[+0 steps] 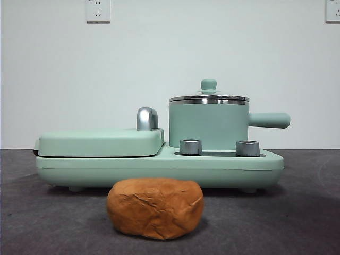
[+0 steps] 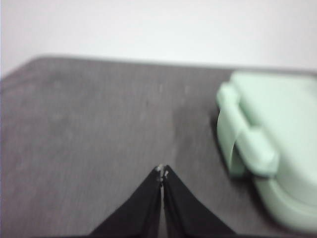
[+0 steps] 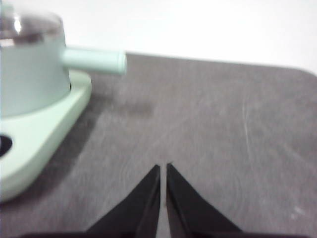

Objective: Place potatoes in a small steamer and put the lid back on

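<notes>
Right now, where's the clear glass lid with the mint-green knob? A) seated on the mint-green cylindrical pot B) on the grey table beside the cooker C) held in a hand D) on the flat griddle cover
A: the clear glass lid sits on the steel rim of the mint-green cylindrical pot; no hand is near it.

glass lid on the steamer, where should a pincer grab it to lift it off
Probably by the small mint-green knob on the lid, coming straight down from above. It stands alone at the centre, narrow enough to pinch, while the lid's rim sits flush on the steamer.

Off to my right pincer's [image 3: 163, 167] side, the steamer [image 3: 29, 69] is running past the frame edge, its lid [image 3: 27, 25] blurring.
</notes>
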Controlling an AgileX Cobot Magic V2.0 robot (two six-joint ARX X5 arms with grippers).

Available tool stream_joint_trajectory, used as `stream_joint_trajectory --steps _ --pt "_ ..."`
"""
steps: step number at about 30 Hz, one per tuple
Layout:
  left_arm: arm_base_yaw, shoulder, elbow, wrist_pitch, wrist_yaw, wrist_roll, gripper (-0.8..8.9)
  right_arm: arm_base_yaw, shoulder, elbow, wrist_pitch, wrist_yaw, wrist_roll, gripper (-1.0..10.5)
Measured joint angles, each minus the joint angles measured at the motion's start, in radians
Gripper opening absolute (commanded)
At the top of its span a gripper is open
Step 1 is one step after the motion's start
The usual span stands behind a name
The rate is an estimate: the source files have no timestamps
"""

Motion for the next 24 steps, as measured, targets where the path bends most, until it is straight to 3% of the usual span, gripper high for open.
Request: stream_joint_trajectory --steps 6,11,16,24 --pt "0.000 0.000 0.000 0.071 0.000 -0.147 0.06 0.000 0.000 0.000 0.014 -0.006 0.035 0.2" --pt "0.000 0.000 0.000 0.191 0.005 -0.238 0.06 0.000 0.000 0.000 0.101 -0.011 0.178 0.2" --pt "0.000 0.000 0.002 0.322 0.106 -0.259 0.06 0.000 0.000 0.000 0.286 -0.041 0.277 0.2" --pt "0.000 0.066 0.169 0.145 0.140 -0.284 0.06 0.000 0.077 0.176 0.126 -0.096 0.294 0.2"
